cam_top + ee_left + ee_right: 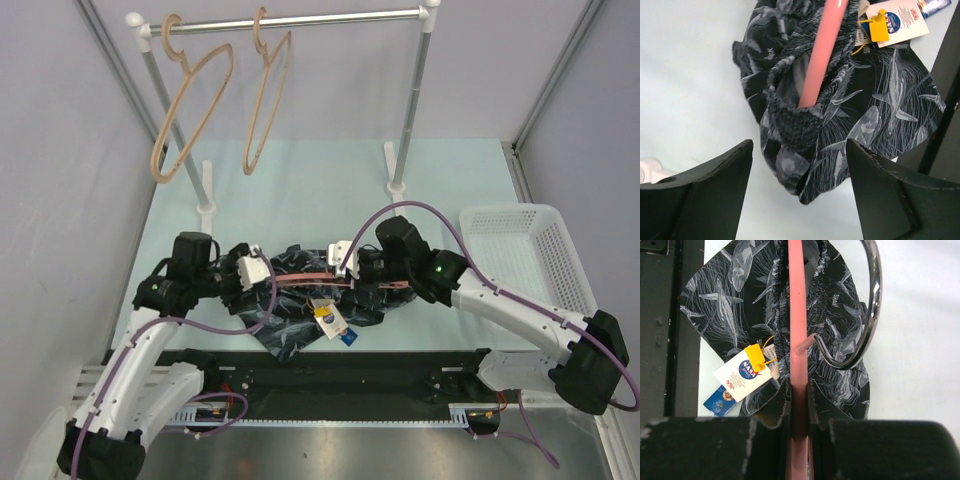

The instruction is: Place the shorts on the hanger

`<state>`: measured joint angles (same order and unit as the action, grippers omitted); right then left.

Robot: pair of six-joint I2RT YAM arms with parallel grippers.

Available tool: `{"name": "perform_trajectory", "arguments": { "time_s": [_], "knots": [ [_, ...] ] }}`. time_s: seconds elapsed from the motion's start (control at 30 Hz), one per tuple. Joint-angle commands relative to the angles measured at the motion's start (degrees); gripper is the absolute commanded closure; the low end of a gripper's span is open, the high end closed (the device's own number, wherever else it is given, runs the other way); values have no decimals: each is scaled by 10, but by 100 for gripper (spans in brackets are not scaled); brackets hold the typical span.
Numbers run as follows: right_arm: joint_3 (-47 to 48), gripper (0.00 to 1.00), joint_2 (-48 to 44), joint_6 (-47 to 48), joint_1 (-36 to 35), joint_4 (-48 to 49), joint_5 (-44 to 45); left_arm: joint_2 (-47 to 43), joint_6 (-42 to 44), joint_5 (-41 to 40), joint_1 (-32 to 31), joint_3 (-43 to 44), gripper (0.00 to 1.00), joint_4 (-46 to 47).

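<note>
The dark navy printed shorts (300, 305) lie bunched at the table's near middle, with a white and yellow tag (330, 318). The pink hanger (312, 279) runs through their waistband (790, 120). My right gripper (800, 402) is shut on the pink hanger's bar (797, 315), near its silver hook (867, 315). It holds the hanger from the right (365, 268). My left gripper (799, 200) is open and empty, its fingers (715, 185) apart, just short of the shorts' left end (262, 272). The hanger's left end (822, 55) disappears into the fabric.
A clothes rail (300, 22) stands at the back with two tan wooden hangers (190, 100) on it. A white mesh basket (525, 255) sits at the right. A black strip (330, 370) borders the table's near edge.
</note>
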<state>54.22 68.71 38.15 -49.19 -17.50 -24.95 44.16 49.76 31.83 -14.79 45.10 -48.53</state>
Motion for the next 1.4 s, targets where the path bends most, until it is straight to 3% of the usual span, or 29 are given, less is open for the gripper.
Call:
{"name": "perform_trajectory", "arguments": {
  "time_s": [0.0,0.1,0.17,0.27,0.3,0.37,0.4,0.47,0.5,0.57,0.83,0.97,1.07,1.2,1.37],
  "knots": [
    [7,100,-23,6,1,59,-33,20,67,57,-7,-21,20,73],
    [7,100,-26,6,0,64,-29,46,53,53,-30,-30,20,99],
    [7,100,-27,2,-1,70,-28,55,46,49,-61,-34,26,116],
    [7,100,-31,-2,-2,71,-25,64,30,35,-90,-43,58,137],
    [7,100,-33,-5,-3,71,-24,65,15,35,-92,-44,76,140],
    [7,100,-39,-9,-3,67,-13,73,-12,28,-91,-41,95,148],
    [7,94,-45,-15,-2,66,-5,76,-42,24,-88,-35,99,147],
    [7,78,-56,-45,1,53,33,82,-74,31,-78,-31,100,145],
    [7,59,-64,-54,7,42,41,85,-105,34,-64,-27,100,147],
    [6,42,-93,-85,24,0,58,92,-137,41,-48,-24,100,151],
    [-55,36,-262,-53,52,-132,55,120,-247,45,-23,-20,100,175],
    [-103,35,-248,-40,19,-127,97,116,-275,53,-22,-33,100,191],
    [-184,32,-234,-34,-14,-21,194,125,-295,58,-17,-28,100,195],
    [-282,31,-209,5,-17,204,227,127,-320,72,-14,-26,100,201],
    [-302,37,-128,4,-28,293,273,116,-327,76,-10,-34,100,200]
  ]
}}
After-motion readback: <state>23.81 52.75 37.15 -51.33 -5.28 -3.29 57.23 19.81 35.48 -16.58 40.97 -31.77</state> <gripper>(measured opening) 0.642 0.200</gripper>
